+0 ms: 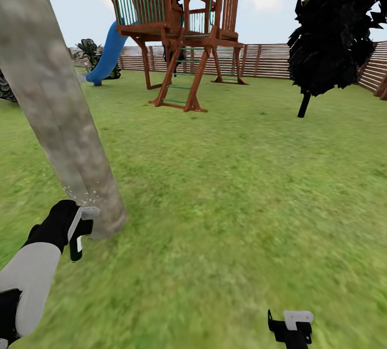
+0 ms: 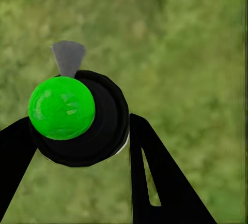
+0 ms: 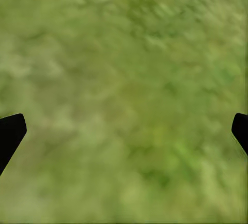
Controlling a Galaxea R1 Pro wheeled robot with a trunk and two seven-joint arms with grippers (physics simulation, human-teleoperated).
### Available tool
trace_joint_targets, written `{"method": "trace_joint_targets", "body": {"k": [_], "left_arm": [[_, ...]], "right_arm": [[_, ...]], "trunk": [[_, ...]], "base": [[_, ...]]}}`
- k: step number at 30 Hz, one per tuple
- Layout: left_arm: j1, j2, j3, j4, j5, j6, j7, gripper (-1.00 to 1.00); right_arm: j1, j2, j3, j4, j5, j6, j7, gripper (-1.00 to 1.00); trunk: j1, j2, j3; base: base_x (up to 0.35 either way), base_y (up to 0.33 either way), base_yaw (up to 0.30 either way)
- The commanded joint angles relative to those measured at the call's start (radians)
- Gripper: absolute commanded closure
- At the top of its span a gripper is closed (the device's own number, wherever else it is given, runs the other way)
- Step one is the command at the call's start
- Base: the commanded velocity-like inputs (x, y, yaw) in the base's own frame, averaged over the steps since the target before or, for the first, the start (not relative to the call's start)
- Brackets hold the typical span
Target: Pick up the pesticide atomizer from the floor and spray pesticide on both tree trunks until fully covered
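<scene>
Nearest the robot, the right gripper hangs low over the grass, and its wrist view shows the two dark fingertips spread wide apart with only blurred lawn between them — open and holding nothing. On the other side, the left gripper is closed around the pesticide atomizer, a round dark body showing a bright green spot in the left wrist view, pinched between the black fingers. It is held just beside the foot of the tree trunk, where tiny white specks of pesticide dot the pale mottled bark. Farther across the garden stands a wooden play tower with a blue slide, a black-leaved conifer off to its right — and behind them the slatted fence.
</scene>
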State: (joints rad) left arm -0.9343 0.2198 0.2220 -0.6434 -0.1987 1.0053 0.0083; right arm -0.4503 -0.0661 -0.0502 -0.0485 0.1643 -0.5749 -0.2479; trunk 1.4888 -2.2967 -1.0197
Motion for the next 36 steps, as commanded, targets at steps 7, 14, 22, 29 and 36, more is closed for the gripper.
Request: {"method": "trace_joint_targets", "body": {"k": [7,14,22,29,36], "left_arm": [[-0.063,0.018,0.004,0.001,-0.007,0.009,0.001,1.0],[-0.05,0.039,0.002,0.001,-0.005,0.004,0.001,1.0],[-0.049,0.03,0.001,-0.001,-0.004,0.002,0.003,1.0],[-0.049,0.031,-0.002,-0.021,-0.004,0.002,0.002,1.0],[-0.048,0.03,0.0,-0.006,-0.002,0.002,0.002,1.0]], "right_arm": [[-0.001,0.0,-0.005,0.001,0.011,-0.002,-0.006,-1.0],[-0.001,0.001,-0.005,0.001,0.011,-0.002,-0.005,-1.0],[-0.001,0.001,-0.005,0.001,0.011,-0.002,-0.005,-1.0],[-0.001,0.001,-0.005,0.001,0.011,-0.002,-0.005,-1.0],[-0.001,0.003,-0.005,0.001,0.011,-0.002,-0.005,-1.0]], "trunk": [[0.0,0.0,-0.001],[0.0,0.0,-0.001],[0.0,0.0,-0.001],[0.0,0.0,-0.001],[0.0,0.0,-0.001]], "base": [[0.012,-0.006,0.078],[0.0,0.0,0.262],[0.175,-0.166,0.016],[0.067,-0.257,0.003],[0.16,-0.228,0.239]]}}
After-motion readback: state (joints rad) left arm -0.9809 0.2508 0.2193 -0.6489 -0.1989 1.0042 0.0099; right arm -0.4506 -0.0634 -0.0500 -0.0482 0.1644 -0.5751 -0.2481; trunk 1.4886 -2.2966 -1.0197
